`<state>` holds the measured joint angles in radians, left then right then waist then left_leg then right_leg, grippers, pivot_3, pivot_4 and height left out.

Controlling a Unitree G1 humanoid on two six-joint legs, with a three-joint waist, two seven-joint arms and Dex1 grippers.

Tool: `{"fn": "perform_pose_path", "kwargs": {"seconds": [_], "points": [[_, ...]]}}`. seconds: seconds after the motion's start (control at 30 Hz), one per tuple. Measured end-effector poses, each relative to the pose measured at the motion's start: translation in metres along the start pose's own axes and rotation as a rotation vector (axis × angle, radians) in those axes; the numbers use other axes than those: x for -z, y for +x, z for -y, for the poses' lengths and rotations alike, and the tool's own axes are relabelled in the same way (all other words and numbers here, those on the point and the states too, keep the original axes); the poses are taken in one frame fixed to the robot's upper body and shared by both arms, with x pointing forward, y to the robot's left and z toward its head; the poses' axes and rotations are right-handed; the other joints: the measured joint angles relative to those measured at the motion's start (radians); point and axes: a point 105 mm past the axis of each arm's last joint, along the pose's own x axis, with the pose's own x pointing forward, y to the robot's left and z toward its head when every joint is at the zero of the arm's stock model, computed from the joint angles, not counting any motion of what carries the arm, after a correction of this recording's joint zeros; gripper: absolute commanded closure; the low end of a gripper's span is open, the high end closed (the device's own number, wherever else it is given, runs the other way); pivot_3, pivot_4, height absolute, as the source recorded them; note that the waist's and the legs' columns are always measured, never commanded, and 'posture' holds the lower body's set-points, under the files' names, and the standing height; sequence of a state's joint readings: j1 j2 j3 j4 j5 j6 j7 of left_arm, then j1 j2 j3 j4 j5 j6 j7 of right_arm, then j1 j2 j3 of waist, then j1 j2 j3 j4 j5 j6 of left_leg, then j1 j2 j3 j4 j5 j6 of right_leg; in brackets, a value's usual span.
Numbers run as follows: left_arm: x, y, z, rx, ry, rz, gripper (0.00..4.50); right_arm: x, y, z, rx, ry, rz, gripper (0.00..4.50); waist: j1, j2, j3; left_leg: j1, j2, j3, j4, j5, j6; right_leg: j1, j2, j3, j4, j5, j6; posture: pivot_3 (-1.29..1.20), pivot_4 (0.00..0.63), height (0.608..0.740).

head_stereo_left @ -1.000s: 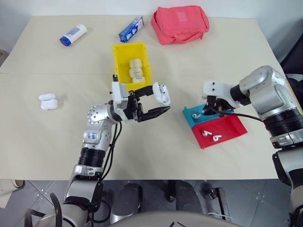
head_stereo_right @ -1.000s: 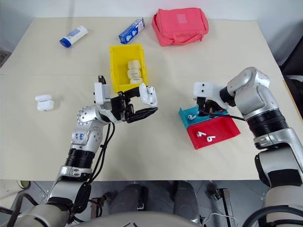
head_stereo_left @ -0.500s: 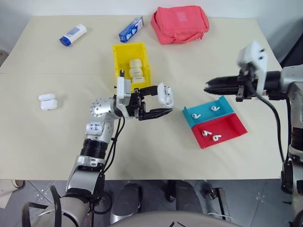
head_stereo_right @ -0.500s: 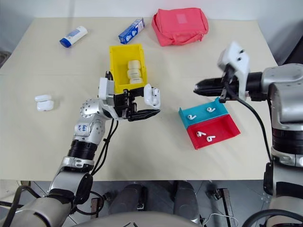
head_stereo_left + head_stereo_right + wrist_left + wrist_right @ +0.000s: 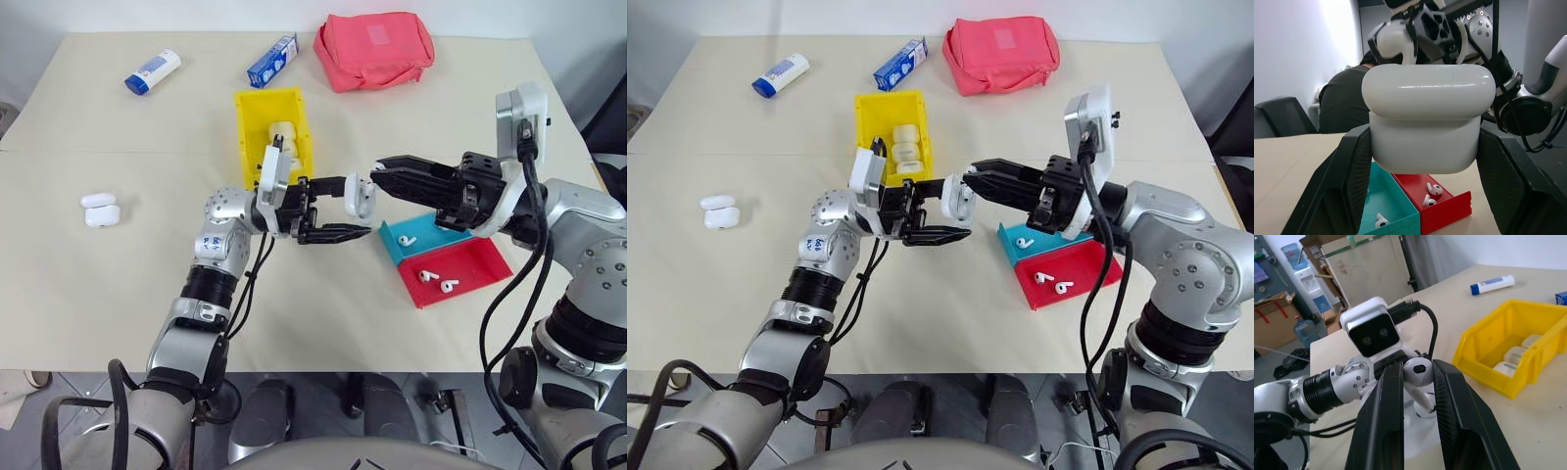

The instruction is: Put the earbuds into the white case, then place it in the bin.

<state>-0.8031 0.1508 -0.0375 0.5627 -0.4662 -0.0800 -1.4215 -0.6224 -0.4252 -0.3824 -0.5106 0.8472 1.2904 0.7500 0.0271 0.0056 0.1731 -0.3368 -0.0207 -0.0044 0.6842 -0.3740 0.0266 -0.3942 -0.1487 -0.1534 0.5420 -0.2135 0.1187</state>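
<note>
My left gripper [image 5: 355, 206] is shut on the white case [image 5: 360, 194] and holds it in the air over the middle of the table; whether its lid is open I cannot tell. My right gripper [image 5: 378, 171] reaches in from the right, its tips almost at the case. It is shut on one of the earbuds [image 5: 1418, 371], pinched between its black fingers [image 5: 1388, 416]. Two other earbuds lie in the teal tray [image 5: 392, 241], and two more [image 5: 437, 281] lie in the red tray [image 5: 480, 264]. The yellow bin [image 5: 250, 132] stands behind the left gripper.
Several white cases [image 5: 282, 137] lie in the bin. One more white case sits open at the table's left. At the back are a blue-capped tube [image 5: 152, 70], a blue box [image 5: 271, 61] and a red pouch [image 5: 372, 49]. A person [image 5: 1342, 98] sits beyond the table.
My right gripper has lifted from the teal tray and swung left to the case, carrying an earbud. My left gripper has shifted a little right and turned with the case.
</note>
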Motion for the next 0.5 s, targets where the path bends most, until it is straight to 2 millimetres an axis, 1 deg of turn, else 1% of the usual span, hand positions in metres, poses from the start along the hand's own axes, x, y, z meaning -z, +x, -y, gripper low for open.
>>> {"fn": "perform_pose_path", "kwargs": {"seconds": [0.1,0.2,0.33,0.5], "points": [[-0.004,0.001,-0.004,-0.001,0.021,0.002,1.71,0.008,0.001,-0.003,0.004,0.051,0.005,4.03,-0.001,0.0,0.0,0.0,0.0,0.001,0.0,0.0,0.001,0.0,0.0,0.0,0.0,0.0,0.0,0.0,0.15,0.74],[-0.004,-0.001,-0.007,-0.019,0.028,0.006,1.71,0.006,0.0,-0.003,0.022,0.067,0.025,4.03,-0.002,0.0,0.0,0.0,0.0,0.001,0.0,0.0,0.001,0.0,0.0,0.0,0.0,0.0,0.0,0.0,0.15,0.74],[-0.002,-0.002,-0.009,-0.031,0.019,0.011,1.71,0.005,0.002,-0.009,0.02,0.08,0.041,4.03,-0.001,0.0,0.0,0.0,0.0,0.001,0.0,0.0,0.001,0.0,0.0,0.0,0.0,0.0,0.0,0.0,0.15,0.74],[-0.002,0.0,-0.009,-0.03,0.016,0.02,1.71,0.015,0.004,-0.01,0.023,0.118,0.033,4.03,-0.002,0.0,0.0,0.0,0.0,0.001,0.0,0.0,0.002,0.0,0.0,0.001,0.0,0.0,0.0,0.0,0.15,0.74]]}}
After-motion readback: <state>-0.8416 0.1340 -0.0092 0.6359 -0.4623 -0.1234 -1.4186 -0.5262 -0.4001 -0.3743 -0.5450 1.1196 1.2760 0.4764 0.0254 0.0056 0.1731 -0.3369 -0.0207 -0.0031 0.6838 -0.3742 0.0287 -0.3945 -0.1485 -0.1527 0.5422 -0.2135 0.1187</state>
